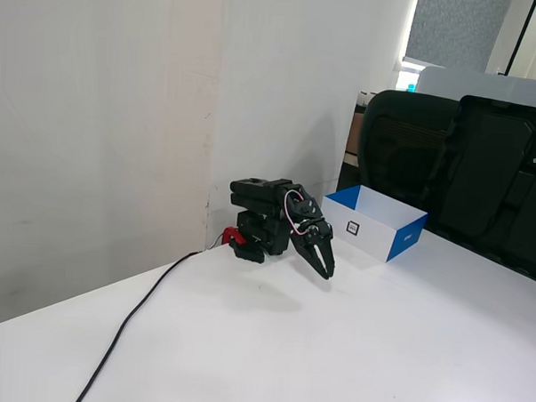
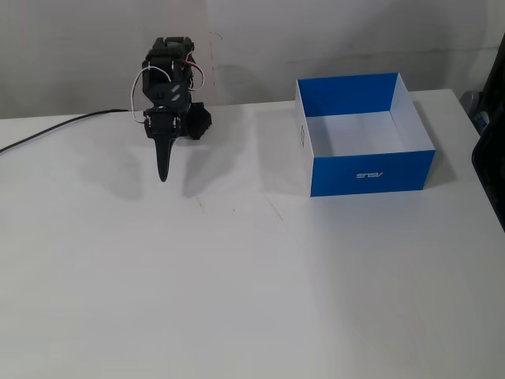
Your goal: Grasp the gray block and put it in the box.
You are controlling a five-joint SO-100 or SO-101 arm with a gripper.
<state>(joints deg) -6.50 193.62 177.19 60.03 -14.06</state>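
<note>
The box (image 1: 407, 241) stands at the back right of the white table in one fixed view, blue outside, with a white side bearing a small square mark. In the other fixed view it (image 2: 371, 172) sits at the upper right, white inside and empty. The black arm is folded at the table's back edge. My gripper (image 1: 326, 273) points down with its jaws together and nothing between them, left of the box and apart from it. It also shows in the other fixed view (image 2: 163, 175). The gray block is not in view in either frame.
A black cable (image 1: 134, 315) runs from the arm's base across the table toward the front left. A black chair (image 1: 465, 165) stands behind the box. A white wall rises right behind the arm.
</note>
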